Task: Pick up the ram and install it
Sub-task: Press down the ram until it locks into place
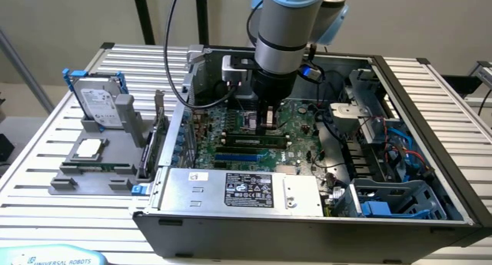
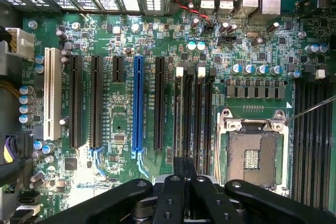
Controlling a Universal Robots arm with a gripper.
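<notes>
Toward the worktop's edge on the exterior view's left, another ram stick lies flat in a grey holder, in front of the upright hard drive. It shows as a thin green strip, well apart from the arm. To its right, inside the open computer case, the gripper is clenched, fingers pressed together, hanging just above the motherboard by the ram in the dark memory slots.

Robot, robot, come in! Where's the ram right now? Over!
Gripper shut, low over motherboard. Ram lying along a slot right beside it. Nothing in the way.
</notes>
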